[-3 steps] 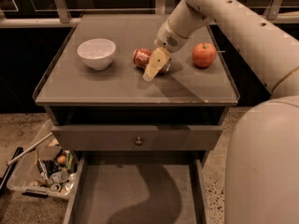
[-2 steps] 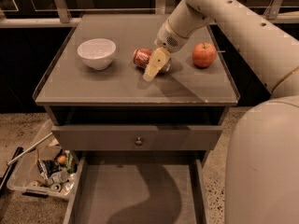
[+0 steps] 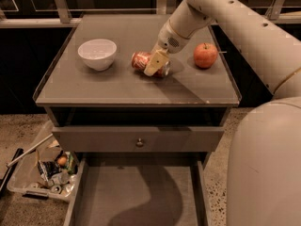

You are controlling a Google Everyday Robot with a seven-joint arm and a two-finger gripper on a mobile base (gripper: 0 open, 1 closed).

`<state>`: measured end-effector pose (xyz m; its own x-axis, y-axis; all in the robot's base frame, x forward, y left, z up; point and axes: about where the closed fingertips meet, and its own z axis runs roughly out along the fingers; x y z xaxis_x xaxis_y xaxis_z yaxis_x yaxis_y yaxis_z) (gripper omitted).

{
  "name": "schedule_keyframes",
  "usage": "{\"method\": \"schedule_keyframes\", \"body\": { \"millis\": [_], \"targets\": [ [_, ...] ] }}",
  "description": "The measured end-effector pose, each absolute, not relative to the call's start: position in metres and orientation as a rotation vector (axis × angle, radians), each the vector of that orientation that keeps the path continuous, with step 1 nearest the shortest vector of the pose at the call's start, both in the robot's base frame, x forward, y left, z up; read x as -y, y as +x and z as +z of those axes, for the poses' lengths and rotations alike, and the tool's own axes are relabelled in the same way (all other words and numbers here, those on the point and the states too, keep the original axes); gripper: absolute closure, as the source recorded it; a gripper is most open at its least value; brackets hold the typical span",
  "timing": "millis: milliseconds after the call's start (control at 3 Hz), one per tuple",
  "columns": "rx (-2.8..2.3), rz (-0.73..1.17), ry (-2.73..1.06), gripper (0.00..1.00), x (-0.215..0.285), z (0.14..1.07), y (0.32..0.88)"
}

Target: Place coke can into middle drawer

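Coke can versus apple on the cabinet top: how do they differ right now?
The coke can is a cylinder lying on its side; the apple is round. The can shows pale markings on red; the apple is plain red-orange. The gripper is at the can, partly covering it; the apple sits apart, untouched. Both are reddish, similar in size, and rest on the cabinet top.

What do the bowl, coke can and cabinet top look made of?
Bowl: white, smooth sheen, likely ceramic or plastic. Coke can: red printed shell, faint sheen, probably thin metal. Cabinet top: flat matte grey, perhaps laminate; unclear. Gripper sits at the can.
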<state>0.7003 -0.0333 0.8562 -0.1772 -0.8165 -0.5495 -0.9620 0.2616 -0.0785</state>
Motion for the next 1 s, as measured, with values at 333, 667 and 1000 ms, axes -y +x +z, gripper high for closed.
{"method": "schedule_keyframes", "body": {
  "millis": [333,667,1000],
  "targets": [
    [-2.050,0.394,-1.606,0.66,0.0333,0.8562,0.7003],
    [-2.050,0.394,-1.606,0.89,0.0333,0.8562,0.7003],
    [-2.049,0.393,-1.607,1.00,0.0331,0.8564,0.7003]
  ]
}}
